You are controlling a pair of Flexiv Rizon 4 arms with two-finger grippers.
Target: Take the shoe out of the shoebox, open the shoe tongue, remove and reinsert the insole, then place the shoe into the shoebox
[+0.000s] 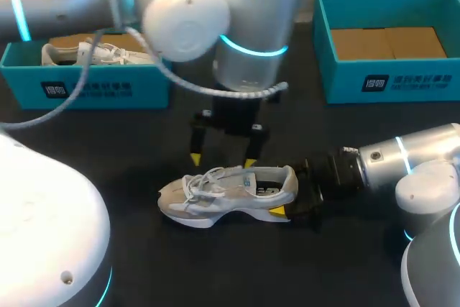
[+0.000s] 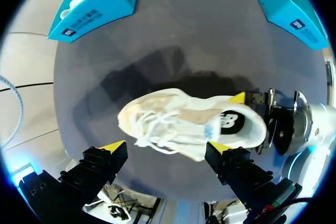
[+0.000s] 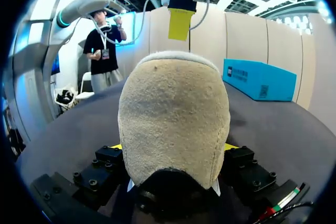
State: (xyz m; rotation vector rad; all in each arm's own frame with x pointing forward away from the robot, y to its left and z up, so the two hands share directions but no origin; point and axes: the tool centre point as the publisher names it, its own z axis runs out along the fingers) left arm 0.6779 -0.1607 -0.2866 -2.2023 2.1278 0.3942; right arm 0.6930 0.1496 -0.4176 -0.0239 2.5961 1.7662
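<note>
Pinches the sneaker [image 1: 230, 192] by its heel [image 3: 173, 119] in the right claw [image 1: 295, 200], steadying it upright on the bench [image 1: 108, 138], outside the empty shoebox [image 1: 388, 80]. Hangs the left claw [image 1: 221, 160] wide open, holding nothing, above the laces [image 1: 201, 185], probably to spread the tongue [image 2: 211, 128].

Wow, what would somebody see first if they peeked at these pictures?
The white shoe sitting on its sole in the middle of the dark table grabs the eye first, its heel pinched by the right end effector. The left end effector hangs open just above it. Behind stand two bright teal boxes: the left shoebox holds another shoe, and the right shoebox shows only cardboard.
</note>
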